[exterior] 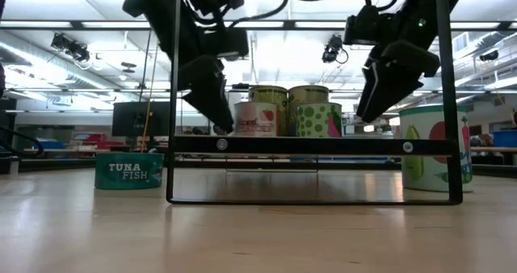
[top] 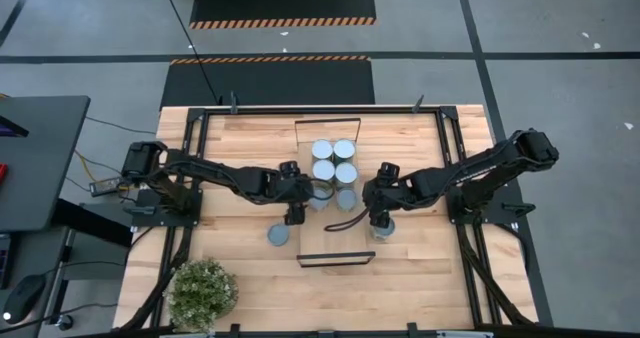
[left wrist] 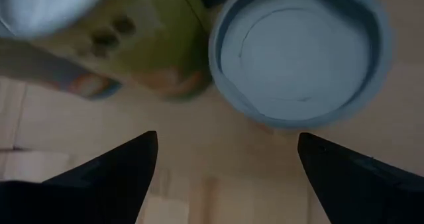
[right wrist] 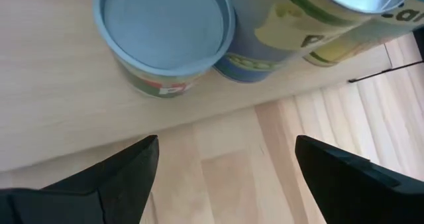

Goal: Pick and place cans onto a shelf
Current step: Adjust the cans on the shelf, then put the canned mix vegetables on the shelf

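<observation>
The shelf (top: pixel 336 218) is a long light-wood board with black end frames, standing in the middle of the table. Several cans (top: pixel 334 168) stand upright on its far half and also show in the low view (exterior: pixel 287 111). A flat tuna can (top: pixel 278 236) stands on the table left of the shelf. Another can (top: pixel 384 230) stands on the table right of it. My left gripper (top: pixel 296 214) is open and empty at the shelf's left edge, above a pale-blue can top (left wrist: pixel 298 52). My right gripper (top: pixel 380 216) is open and empty at the shelf's right edge, with a can (right wrist: pixel 165 32) ahead of it.
A bushy green plant (top: pixel 203 292) stands at the table's near left corner. The shelf's black end frames (exterior: pixel 174 95) rise on both sides in the low view. The shelf's near half (top: pixel 336 240) is bare wood. A dark cable (top: pixel 345 223) hangs above the shelf.
</observation>
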`<state>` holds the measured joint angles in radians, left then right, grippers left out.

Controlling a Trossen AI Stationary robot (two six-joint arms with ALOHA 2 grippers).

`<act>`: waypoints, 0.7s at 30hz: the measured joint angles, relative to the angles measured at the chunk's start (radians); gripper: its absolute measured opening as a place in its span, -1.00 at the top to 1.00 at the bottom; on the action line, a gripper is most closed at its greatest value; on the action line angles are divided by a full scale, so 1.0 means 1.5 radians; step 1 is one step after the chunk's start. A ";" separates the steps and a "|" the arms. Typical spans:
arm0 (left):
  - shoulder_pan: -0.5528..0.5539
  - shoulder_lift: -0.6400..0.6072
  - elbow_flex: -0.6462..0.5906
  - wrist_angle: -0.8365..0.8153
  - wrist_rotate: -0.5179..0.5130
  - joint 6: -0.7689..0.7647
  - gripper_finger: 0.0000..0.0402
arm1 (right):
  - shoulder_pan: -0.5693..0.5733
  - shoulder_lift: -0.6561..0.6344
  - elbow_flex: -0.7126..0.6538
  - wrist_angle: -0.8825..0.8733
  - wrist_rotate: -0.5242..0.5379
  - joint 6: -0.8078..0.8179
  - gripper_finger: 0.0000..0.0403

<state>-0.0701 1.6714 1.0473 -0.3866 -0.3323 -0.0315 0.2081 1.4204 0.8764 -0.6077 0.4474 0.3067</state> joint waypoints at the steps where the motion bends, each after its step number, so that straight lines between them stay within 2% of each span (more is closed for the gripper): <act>1: 0.000 0.000 0.000 0.011 -0.001 0.001 -0.85 | 0.002 0.000 0.000 0.002 0.001 0.003 -0.80; 8: 0.000 0.000 0.000 0.061 -0.005 0.015 -0.85 | 0.004 0.000 0.000 0.017 0.005 0.003 -0.80; 14: -0.001 -0.012 0.000 0.039 0.002 0.013 -0.85 | 0.012 -0.005 0.000 -0.010 0.004 0.002 -0.80; 21: -0.013 -0.072 0.000 -0.038 0.115 -0.007 -0.85 | 0.045 -0.037 0.000 -0.017 -0.031 0.005 -0.80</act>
<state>-0.0900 1.5632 1.0479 -0.4434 -0.1594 -0.0419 0.2749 1.3644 0.8764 -0.6326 0.4007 0.3146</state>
